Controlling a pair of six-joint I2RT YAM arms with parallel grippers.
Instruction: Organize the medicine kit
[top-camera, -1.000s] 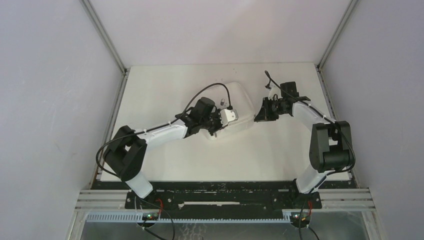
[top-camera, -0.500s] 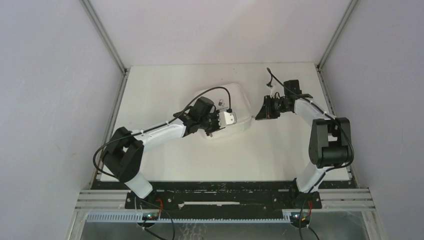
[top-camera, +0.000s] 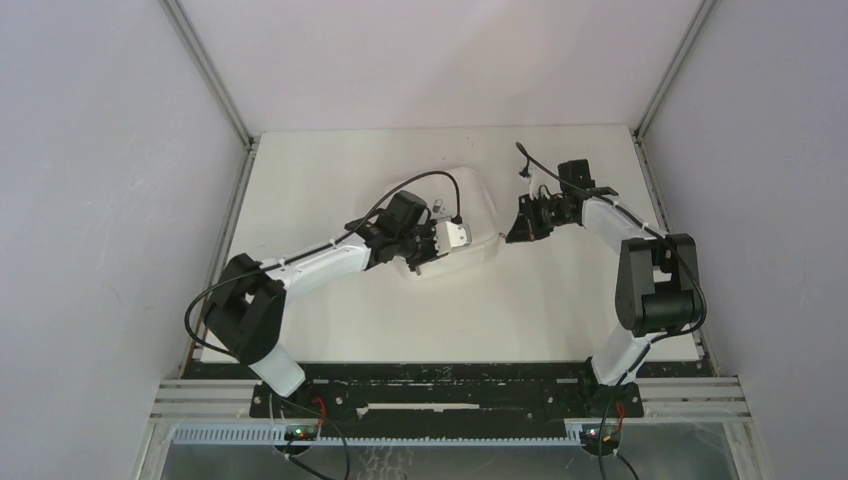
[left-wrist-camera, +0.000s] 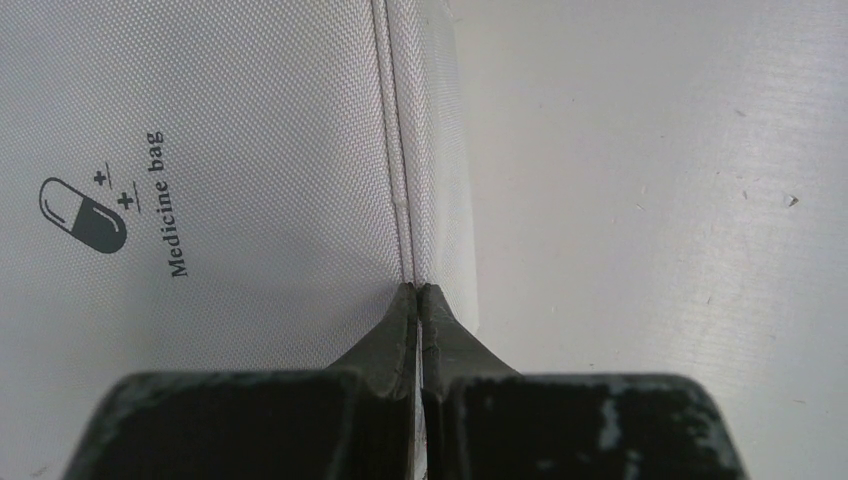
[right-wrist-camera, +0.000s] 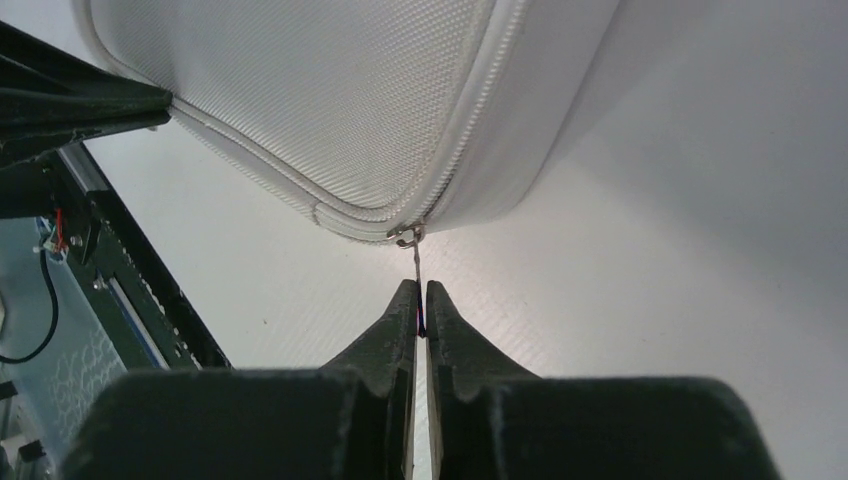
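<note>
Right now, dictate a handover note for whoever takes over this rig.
Left tool: shut, tips pressed at the edge seam of the white rounded-square fabric medicine kit; a real grip isn't clear.
Right tool: shut on the thin metal zip pull at the kit's corner.
Kit: lying logo side up on the white table.
Done: lid is down; zip is closed along the edge the right wrist sees.
Left: probably finishing the zip; its far stretch is out of view.

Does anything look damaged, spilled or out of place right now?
Nothing stands out. The medicine kit looks shut and intact on the table. The right end effector pinches its zip pull, and the left end effector sits closed at its seam.
</note>
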